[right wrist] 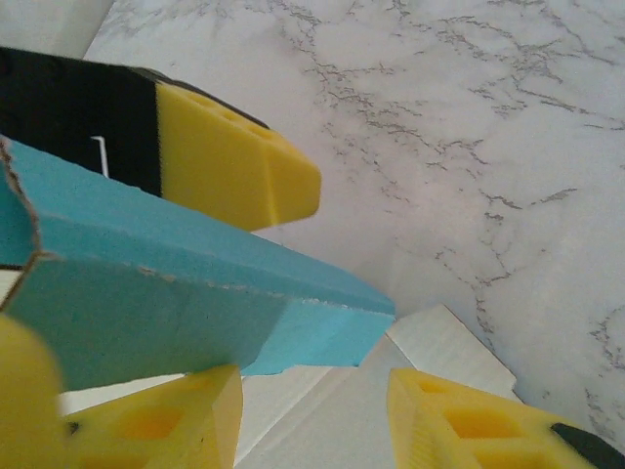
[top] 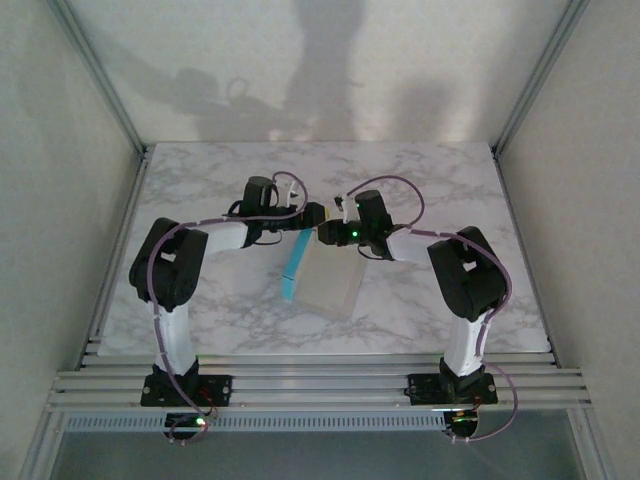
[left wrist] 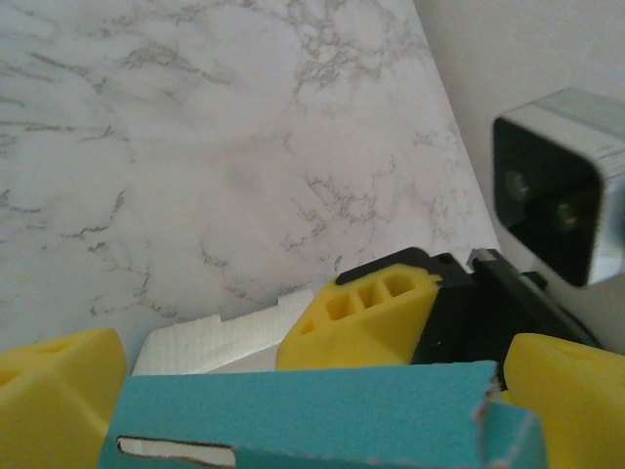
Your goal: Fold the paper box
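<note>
Paper box [top: 332, 285] lay flat near the middle of the desk [top: 200, 185], between the two arms, off-white face up. Turquoise flap [top: 295, 266] stood raised along the box's left edge. From the left wrist, the flap [left wrist: 293, 415] showed a narrow slot low on its left and a ragged notch at its right end. Off-white panel [left wrist: 210, 342] lay just behind it on the marble-patterned top.

Left jaws, at the far end of the flap: spread wide, one yellow finger [left wrist: 54, 396] to each side and the flap lying between them. Could not tell whether either pad touched the card.

Right jaws, just beside the left ones: parted, fingers [right wrist: 469, 425] apart, off-white card visible through the gap, nothing pinched. The turquoise flap [right wrist: 195, 293] crossed just above the left-hand finger.

The two sets of jaws met nose to nose over the box's far left corner. One left finger [right wrist: 234, 166] showed beyond the flap from the right wrist; one right finger [left wrist: 376, 313] showed beyond it from the left wrist. Right wrist camera [left wrist: 557, 186] sat at the edge of that view.

Left arm [top: 175, 265] and right arm [top: 465, 275] both bent inward toward the box
</note>
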Robot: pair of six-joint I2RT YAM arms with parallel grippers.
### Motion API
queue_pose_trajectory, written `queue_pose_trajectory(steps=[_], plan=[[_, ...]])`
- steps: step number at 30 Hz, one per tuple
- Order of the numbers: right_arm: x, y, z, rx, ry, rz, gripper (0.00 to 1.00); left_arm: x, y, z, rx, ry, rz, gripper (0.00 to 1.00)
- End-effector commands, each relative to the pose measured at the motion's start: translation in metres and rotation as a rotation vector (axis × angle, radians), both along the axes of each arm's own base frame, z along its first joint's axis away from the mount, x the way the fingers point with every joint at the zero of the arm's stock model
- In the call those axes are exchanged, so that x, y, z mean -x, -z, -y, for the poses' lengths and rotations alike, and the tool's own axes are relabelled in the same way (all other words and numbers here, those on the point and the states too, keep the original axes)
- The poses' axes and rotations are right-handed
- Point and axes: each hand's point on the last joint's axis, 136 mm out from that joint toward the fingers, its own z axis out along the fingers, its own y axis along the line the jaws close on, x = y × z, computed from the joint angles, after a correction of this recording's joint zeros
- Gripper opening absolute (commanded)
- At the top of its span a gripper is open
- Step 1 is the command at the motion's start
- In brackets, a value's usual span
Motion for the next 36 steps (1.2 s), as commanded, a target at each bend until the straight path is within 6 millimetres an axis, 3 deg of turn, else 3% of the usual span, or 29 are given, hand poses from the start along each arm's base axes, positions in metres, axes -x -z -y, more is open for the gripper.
queue_pose_trajectory(steps=[1, 12, 20, 29, 36], plan=[[-0.007, -0.003, -0.007, 0.003, -0.014, 0.040, 0.43, -0.002, -0.002, 0.001, 0.017, 0.025, -0.006, 0.99], [-0.016, -0.005, -0.010, 0.017, -0.012, 0.068, 0.44, -0.005, -0.016, 0.007, 0.112, 0.102, -0.005, 0.99], [-0.006, -0.002, 0.001, 0.042, 0.035, 0.050, 0.44, -0.003, -0.026, 0.021, 0.204, 0.183, 0.002, 0.99], [0.011, -0.002, 0.023, 0.089, 0.100, 0.070, 0.44, 0.013, -0.032, 0.052, 0.243, 0.313, -0.005, 0.99], [0.018, -0.005, 0.032, 0.144, 0.084, 0.089, 0.43, 0.007, -0.038, 0.057, 0.241, 0.309, -0.002, 0.99]])
